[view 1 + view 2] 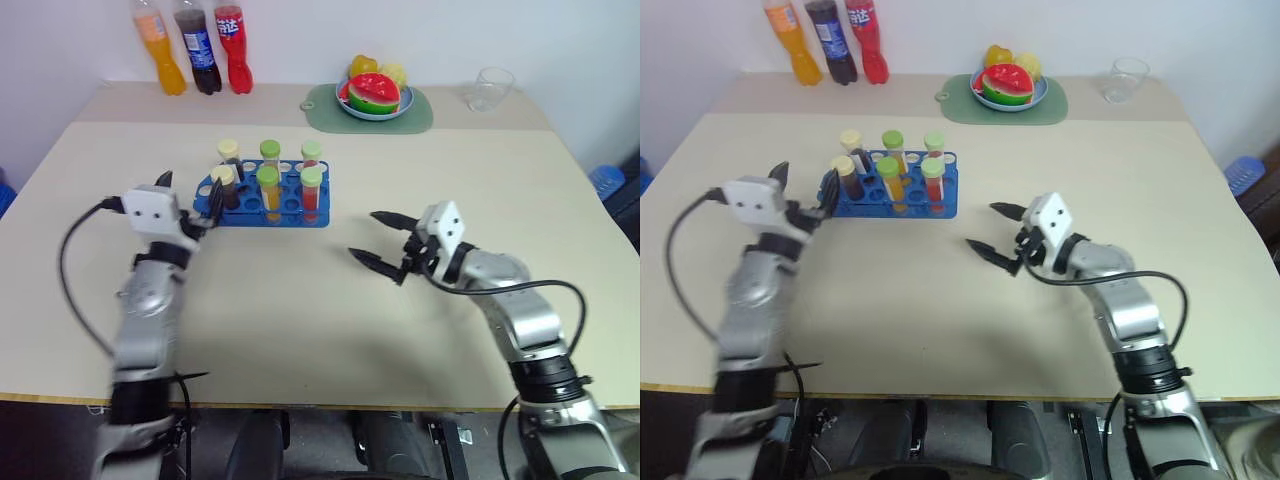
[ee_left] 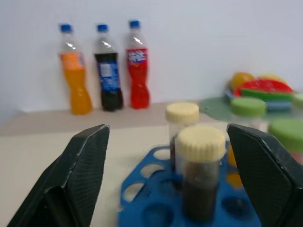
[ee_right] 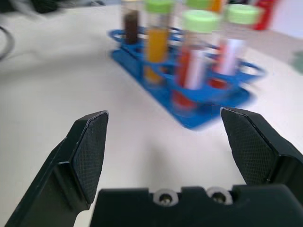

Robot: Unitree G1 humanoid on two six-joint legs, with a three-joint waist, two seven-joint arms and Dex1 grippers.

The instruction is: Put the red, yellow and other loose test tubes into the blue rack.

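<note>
The blue rack [image 1: 285,218] stands on the beige table, left of centre. Several capped tubes stand upright in it: a dark brown tube with a cream cap [image 1: 222,186] at the front left, a yellow-orange tube with a green cap [image 1: 268,190] in the middle, and a red tube with a green cap [image 1: 311,188] at the right, with more tubes behind them. My left gripper [image 1: 190,203] is open at the rack's left end, and the dark tube [image 2: 200,175] rises just ahead of its fingers. My right gripper [image 1: 364,234] is open and empty over bare table right of the rack [image 3: 199,118].
Three soda bottles [image 1: 200,50] stand at the back left against the wall. A green mat [image 1: 420,115] with a fruit plate lies at the back centre, and a clear cup [image 1: 492,88] stands at the back right.
</note>
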